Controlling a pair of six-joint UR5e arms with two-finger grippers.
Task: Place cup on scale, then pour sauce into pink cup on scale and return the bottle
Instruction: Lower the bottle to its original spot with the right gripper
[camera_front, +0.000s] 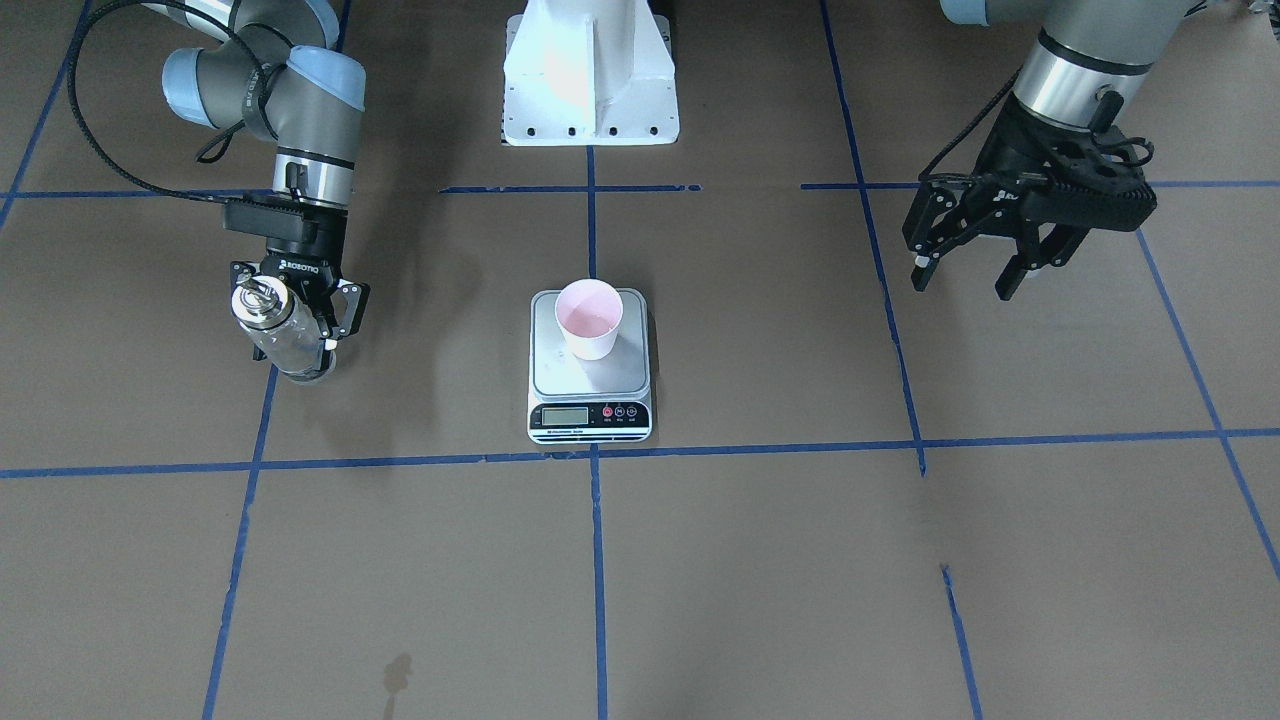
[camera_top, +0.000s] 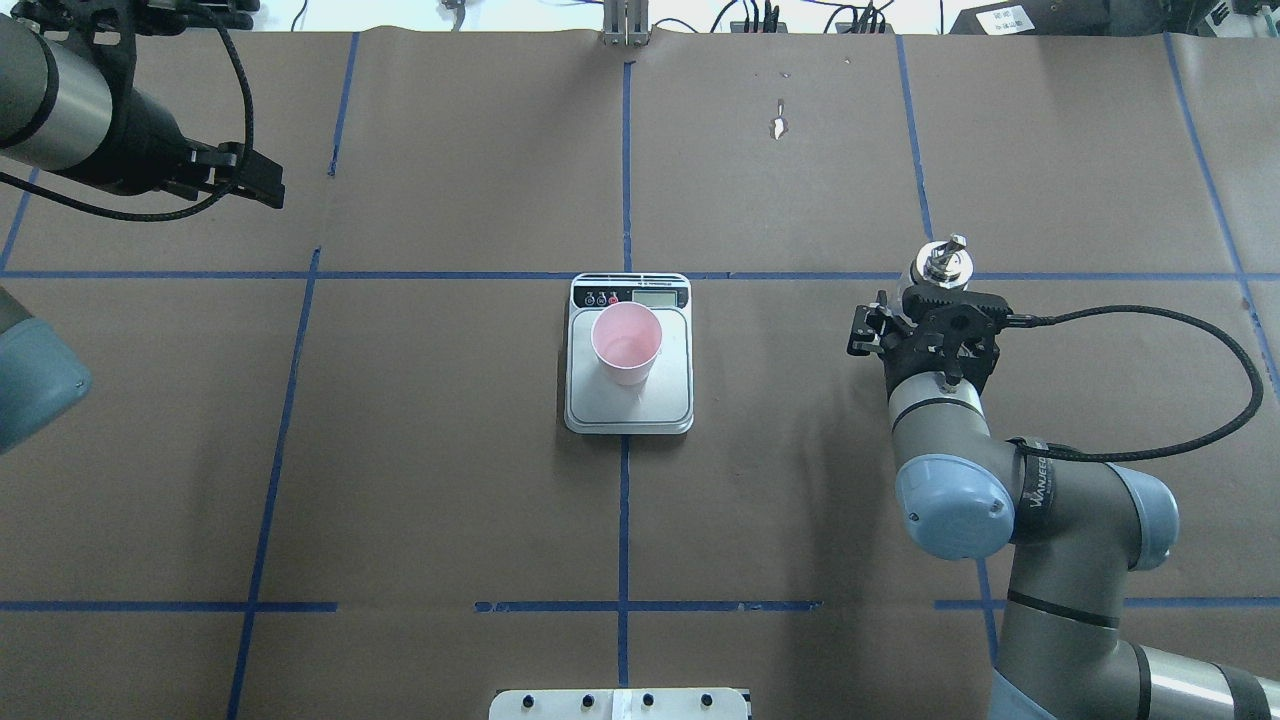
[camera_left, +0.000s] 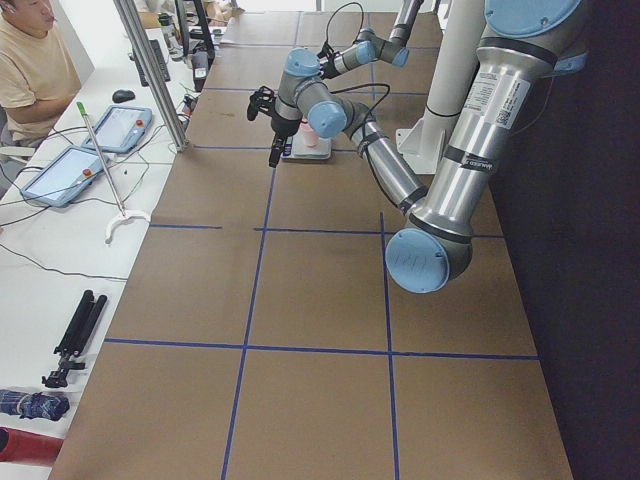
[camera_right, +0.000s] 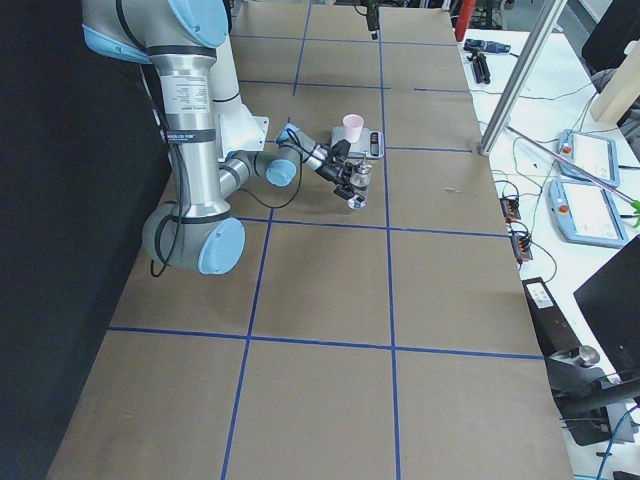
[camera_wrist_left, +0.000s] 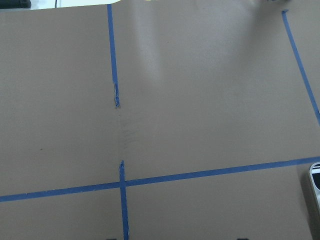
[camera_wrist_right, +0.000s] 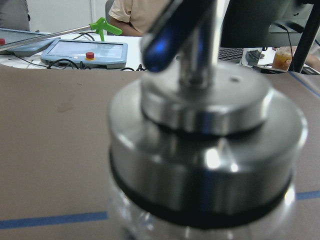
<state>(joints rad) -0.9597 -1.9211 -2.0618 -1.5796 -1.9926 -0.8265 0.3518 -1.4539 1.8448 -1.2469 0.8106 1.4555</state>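
Observation:
The pale pink cup (camera_front: 590, 318) stands upright on the silver scale (camera_front: 600, 382) at the table's middle, with a thin film of liquid inside; the overhead view shows the cup (camera_top: 626, 343) and the scale (camera_top: 662, 402) too. My right gripper (camera_front: 295, 335) is shut on the clear glass bottle (camera_front: 283, 345), which is upright and low at the table, well to the scale's side. Its silver spout cap (camera_top: 940, 262) fills the right wrist view (camera_wrist_right: 205, 150). My left gripper (camera_front: 962, 288) is open and empty, raised far off on the other side.
The white robot base plate (camera_front: 590, 80) sits behind the scale. Blue tape lines (camera_front: 596, 560) cross the brown table. An operator (camera_left: 30, 70) and tablets are beside the table's far long edge. The scale's corner (camera_wrist_left: 316, 181) shows in the left wrist view.

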